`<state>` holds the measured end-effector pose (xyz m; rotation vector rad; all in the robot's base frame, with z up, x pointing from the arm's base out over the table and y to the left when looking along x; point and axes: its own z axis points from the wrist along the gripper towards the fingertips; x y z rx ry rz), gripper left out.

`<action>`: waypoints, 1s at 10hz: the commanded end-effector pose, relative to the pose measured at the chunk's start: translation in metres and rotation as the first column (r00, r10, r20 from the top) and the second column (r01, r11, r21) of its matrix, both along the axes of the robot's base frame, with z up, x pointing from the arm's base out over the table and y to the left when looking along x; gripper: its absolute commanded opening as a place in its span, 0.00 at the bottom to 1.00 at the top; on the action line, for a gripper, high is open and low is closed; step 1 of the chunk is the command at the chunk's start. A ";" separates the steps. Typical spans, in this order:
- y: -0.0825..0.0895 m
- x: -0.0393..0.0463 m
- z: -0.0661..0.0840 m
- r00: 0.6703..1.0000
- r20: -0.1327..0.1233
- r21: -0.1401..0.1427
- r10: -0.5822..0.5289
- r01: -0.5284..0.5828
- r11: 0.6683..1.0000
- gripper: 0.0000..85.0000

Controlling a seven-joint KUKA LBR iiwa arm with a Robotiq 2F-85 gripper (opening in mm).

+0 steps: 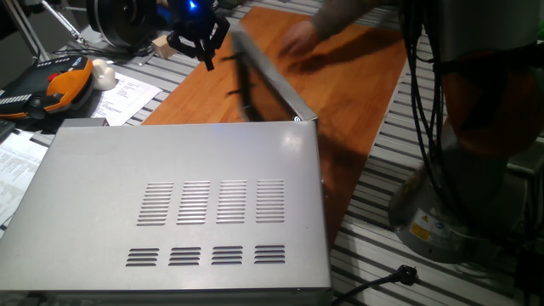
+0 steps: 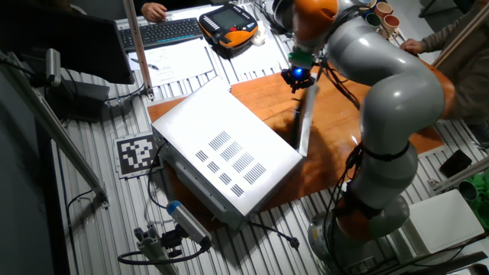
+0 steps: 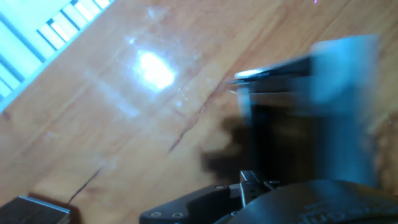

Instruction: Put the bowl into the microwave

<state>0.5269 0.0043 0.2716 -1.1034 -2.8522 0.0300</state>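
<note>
Hand view blurred — gripper (image 1: 204,44) shut, hovering by far edge of open microwave (image 1: 183,204) door (image 1: 268,81). Bowl nowhere in view. Risk: you clip door, knocking it shut.

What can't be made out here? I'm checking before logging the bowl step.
- Bowl: in no view.
- Inside of the large silver-grey metal microwave: hidden by its top in both fixed views.
- Black gripper: small in the fixed views, blurred in the hand view; it is shut.
- Open microwave door: blurred in the hand view.
</note>
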 end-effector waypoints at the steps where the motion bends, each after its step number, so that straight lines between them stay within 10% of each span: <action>1: -0.015 -0.0074 0.036 0.999 -0.028 0.085 -0.023 0.025 0.996 0.00; 2: -0.035 -0.0105 0.063 0.997 -0.064 0.178 -0.049 0.060 0.982 0.00; 5: -0.046 -0.0102 0.068 0.998 -0.038 0.166 -0.039 0.045 0.985 0.00; 7: -0.045 -0.0117 0.068 0.999 -0.043 0.105 0.010 -0.005 0.994 0.00; 10: -0.053 -0.0111 0.068 1.000 -0.027 0.126 0.016 -0.013 0.992 0.00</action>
